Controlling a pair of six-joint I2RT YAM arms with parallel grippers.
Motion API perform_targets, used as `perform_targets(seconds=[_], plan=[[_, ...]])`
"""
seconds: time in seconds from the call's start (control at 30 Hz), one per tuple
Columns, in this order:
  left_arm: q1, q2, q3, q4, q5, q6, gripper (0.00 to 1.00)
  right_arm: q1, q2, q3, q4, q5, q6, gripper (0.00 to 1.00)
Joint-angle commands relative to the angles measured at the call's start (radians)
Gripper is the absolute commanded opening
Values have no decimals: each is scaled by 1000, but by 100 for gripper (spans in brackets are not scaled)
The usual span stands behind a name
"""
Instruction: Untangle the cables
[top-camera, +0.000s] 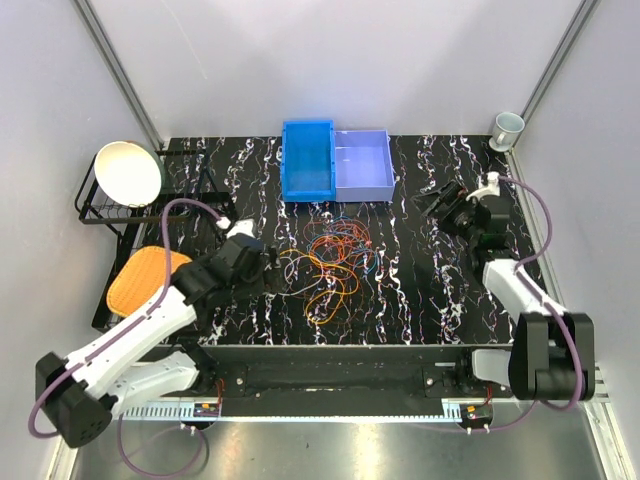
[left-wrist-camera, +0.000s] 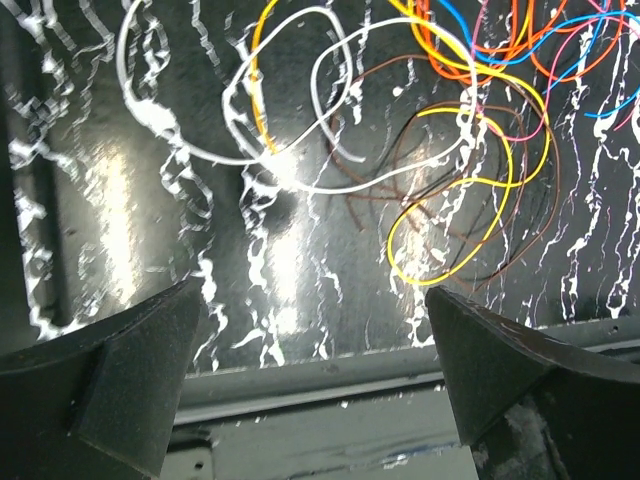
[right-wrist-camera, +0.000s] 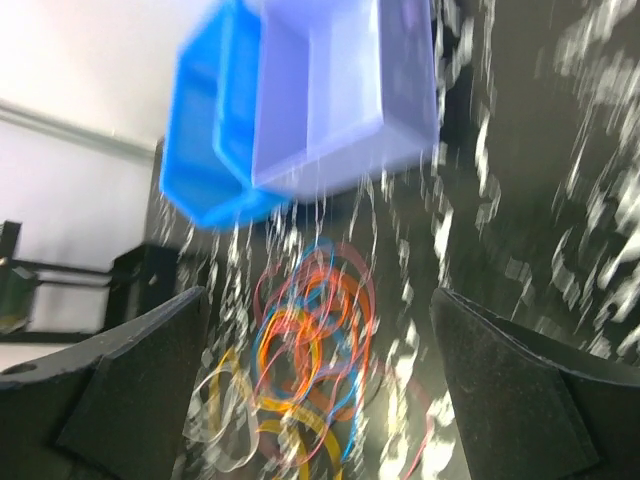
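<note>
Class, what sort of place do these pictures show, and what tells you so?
Probably a robotics test cell. A white left robot arm and a white right robot arm stand at a black white-veined table, plain pale walls box it in, and a tangle of thin coloured cables lies on it.

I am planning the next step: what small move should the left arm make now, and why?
Probably ease the left gripper forward toward the white cable. Its jaws are open and empty, and that loop lies nearest, at the edge of the cables, away from the dense orange part.
</note>
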Motion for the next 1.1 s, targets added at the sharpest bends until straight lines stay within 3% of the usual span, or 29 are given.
perform_targets(seconds=[0.0,0.13,0.43,0.9,1.07], plan=[[-46,79,1,138,-49,-25,99,4,50,61,-120,-150,165,96],[-119,169,-7,195,-74,-71,92,68,9,55,-242,-99,145,95],[-190,383,-33,294,-130,-137,72,160,-63,19,-322,-79,118,93],[-207,479,-34,321,-216,-165,57,166,-106,-1,-353,-67,76,93],[-207,510,-22,318,-226,-165,46,168,-100,4,-408,-55,58,93]])
